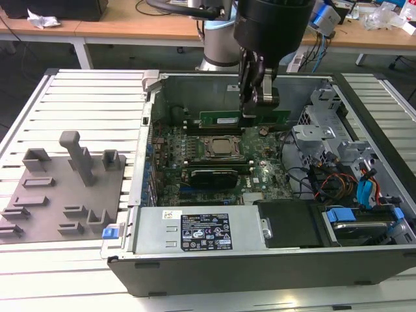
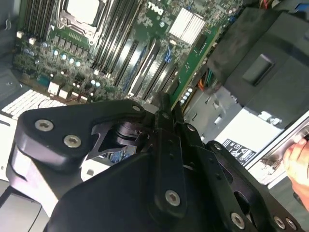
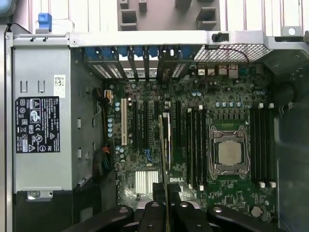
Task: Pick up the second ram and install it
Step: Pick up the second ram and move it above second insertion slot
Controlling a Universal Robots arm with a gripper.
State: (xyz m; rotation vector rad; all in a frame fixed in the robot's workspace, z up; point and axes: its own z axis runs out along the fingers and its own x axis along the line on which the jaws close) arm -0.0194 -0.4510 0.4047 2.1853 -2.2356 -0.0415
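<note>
The jaws are pinched on the second ram (image 1: 227, 118), gripping it near its middle with its long edge level. In the first wrist view the stick (image 3: 163, 140) shows edge-on, running straight out from between the jaws above the motherboard (image 3: 145, 179). We therefore judge the pick-up done and the install step in hand, with the stick not yet seated, though we cannot tell how close its lower edge is to the board. In the exterior view it hangs just past the processor socket (image 1: 223, 147), over that side's memory slots (image 3: 195, 145). Seating it, we think, calls for the stick to sit parallel over an empty slot, end clips open, and then a straight press. Farther off, the grey fixture tray (image 1: 65, 195) lies on the slatted desk (image 1: 91, 97), beside the open case (image 1: 260, 273), at the exterior view's left.
</note>
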